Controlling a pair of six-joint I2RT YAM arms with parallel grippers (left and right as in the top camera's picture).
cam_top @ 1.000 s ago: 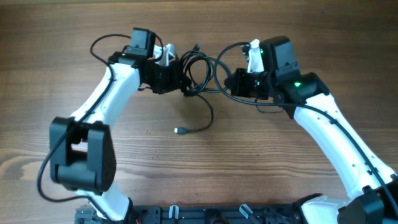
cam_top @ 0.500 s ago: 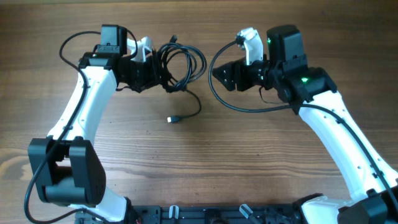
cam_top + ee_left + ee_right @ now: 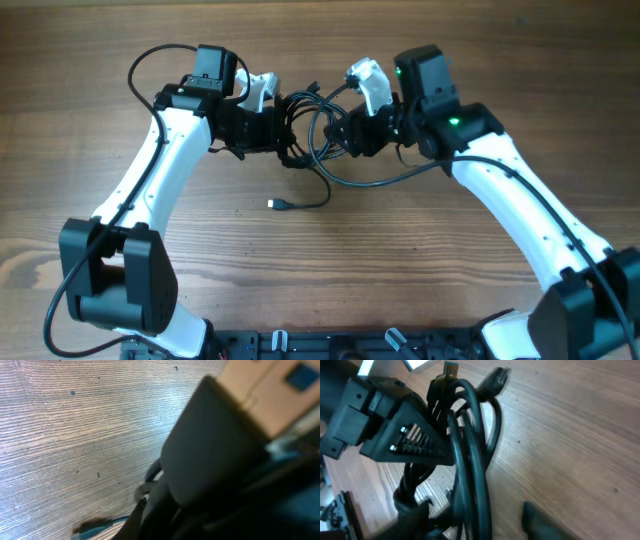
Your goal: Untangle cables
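Both arms have swung inward, meeting at the cables (image 3: 315, 120), far middle of the wooden counter (image 3: 420, 260). The left fingers (image 3: 278, 135) clamp them; whether the right fingers (image 3: 345, 135) grip, I cannot tell. Pulling apart blindly could cinch loops tighter. Bare wood all round gives room; one plug (image 3: 272, 204) trails loose.

One tangle of cables (image 3: 305, 125); two tools (image 3: 285, 137) (image 3: 341, 136).

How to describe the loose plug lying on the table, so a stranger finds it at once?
Above the wooden table, find the tangled cables at top centre. One thin cord curves down and left from them. Its pale-tipped plug lies alone on bare wood, away from the tangle.
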